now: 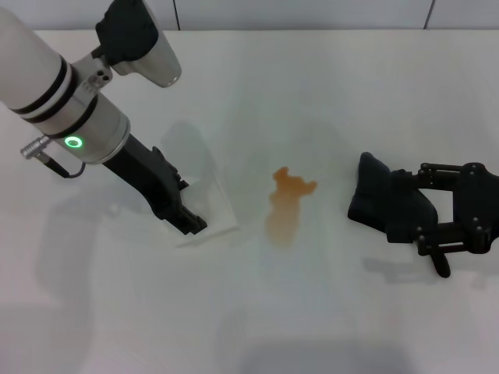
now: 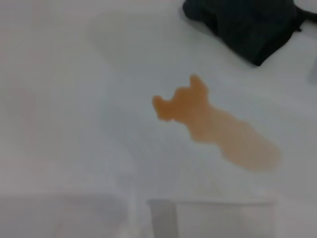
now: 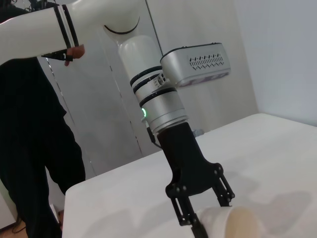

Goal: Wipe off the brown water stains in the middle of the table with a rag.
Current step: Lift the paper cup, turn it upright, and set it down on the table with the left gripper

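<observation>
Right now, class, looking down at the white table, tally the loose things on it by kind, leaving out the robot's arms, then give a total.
Black rag: 1
White paper cup: 1
Brown water stains: 1 blotch
Total: 3 on the table

I see stains [image 1: 287, 204] mid table [image 1: 312, 327]; cup [image 1: 204, 201] just left w/ left gripper [image 1: 187, 220], rag [image 1: 386, 204] right by right gripper [image 1: 437, 234].
</observation>
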Robot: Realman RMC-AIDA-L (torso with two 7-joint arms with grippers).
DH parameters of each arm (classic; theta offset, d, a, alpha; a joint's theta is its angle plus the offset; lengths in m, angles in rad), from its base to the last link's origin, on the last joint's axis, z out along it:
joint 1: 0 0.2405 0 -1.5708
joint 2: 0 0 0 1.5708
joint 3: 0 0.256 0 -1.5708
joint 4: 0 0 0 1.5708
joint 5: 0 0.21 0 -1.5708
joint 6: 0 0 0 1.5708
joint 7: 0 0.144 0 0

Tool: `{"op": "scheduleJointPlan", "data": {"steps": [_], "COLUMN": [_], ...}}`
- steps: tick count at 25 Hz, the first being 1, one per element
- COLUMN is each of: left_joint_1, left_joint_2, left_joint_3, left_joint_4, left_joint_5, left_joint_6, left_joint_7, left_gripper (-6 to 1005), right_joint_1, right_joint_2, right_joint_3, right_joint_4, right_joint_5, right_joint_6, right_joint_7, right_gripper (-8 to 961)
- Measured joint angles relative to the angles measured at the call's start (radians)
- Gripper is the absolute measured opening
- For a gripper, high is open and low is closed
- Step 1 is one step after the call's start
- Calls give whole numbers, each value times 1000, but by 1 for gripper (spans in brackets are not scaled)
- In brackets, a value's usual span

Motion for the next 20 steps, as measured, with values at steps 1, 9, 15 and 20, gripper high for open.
{"op": "scheduleJointPlan", "data": {"steps": [1, 9, 15, 20], "left_joint_1": [0, 25, 128, 206], "left_joint_2": [0, 0, 0, 0], "left_joint_3": [-1, -11, -28, -49], "left_joint_4": [5, 117, 286, 356], "left_joint_5": [-3, -37, -129, -240], "left_joint_6": [0, 6, -9, -43], "left_joint_7": [-2, -26, -35, -23], "left_gripper": [737, 663, 627, 579], "right_joint_1": [0, -10, -7, -4], "right_joint_2": [0, 0, -1, -2], "right_joint_3": [0, 7, 11, 11], "right_joint_4": [0, -8, -9, -4], "right_joint_5": [0, 0, 6, 12], "right_joint_6": [0, -8, -13, -12], "right_joint_7": [0, 0, 0, 0], "right_gripper": [841, 840, 840, 840]}}
